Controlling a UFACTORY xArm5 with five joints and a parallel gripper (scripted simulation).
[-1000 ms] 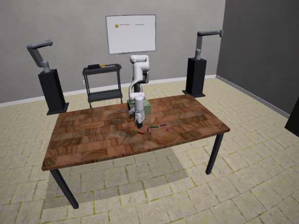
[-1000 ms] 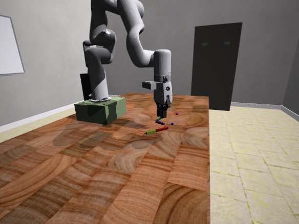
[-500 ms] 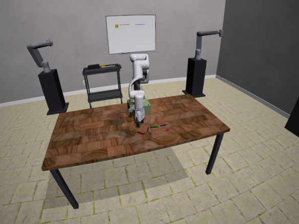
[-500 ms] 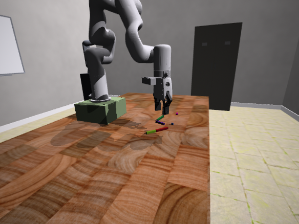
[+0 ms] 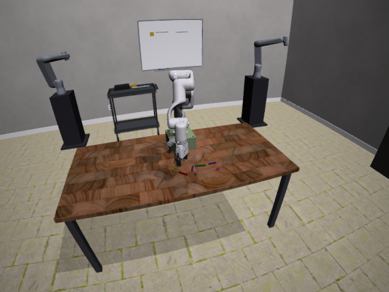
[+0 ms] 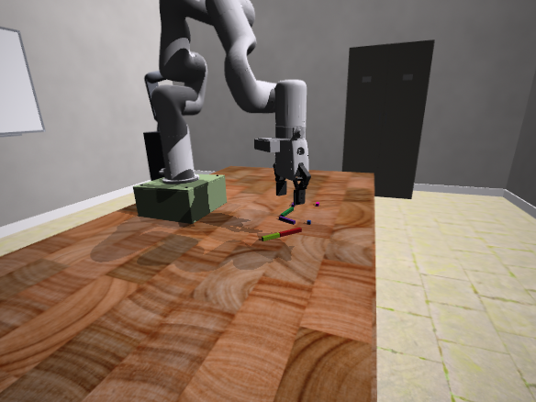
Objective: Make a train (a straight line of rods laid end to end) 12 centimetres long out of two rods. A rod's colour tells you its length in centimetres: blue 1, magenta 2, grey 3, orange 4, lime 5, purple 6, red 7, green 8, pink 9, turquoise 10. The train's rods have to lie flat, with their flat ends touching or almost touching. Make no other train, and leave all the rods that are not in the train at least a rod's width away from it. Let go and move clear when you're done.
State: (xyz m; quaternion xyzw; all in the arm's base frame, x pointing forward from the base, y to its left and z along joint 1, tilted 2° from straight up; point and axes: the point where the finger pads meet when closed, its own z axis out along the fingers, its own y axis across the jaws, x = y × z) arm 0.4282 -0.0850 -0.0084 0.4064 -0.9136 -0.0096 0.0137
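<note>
A lime rod (image 5: 175, 171) and a red rod (image 5: 183, 173) lie flat on the table, end to end in one line; they also show in the exterior view as the lime rod (image 6: 271, 237) and the red rod (image 6: 290, 232). My gripper (image 5: 179, 162) (image 6: 290, 193) is open and empty. It hangs above the table, just behind these two rods. A purple rod (image 6: 286, 220) and a green rod (image 6: 287, 211) lie under and just past the gripper.
A blue rod (image 5: 195, 173), a second purple rod (image 5: 212, 163) and a magenta rod (image 5: 218, 169) lie to the right of the pair. The arm's green base block (image 6: 181, 197) stands behind on the table.
</note>
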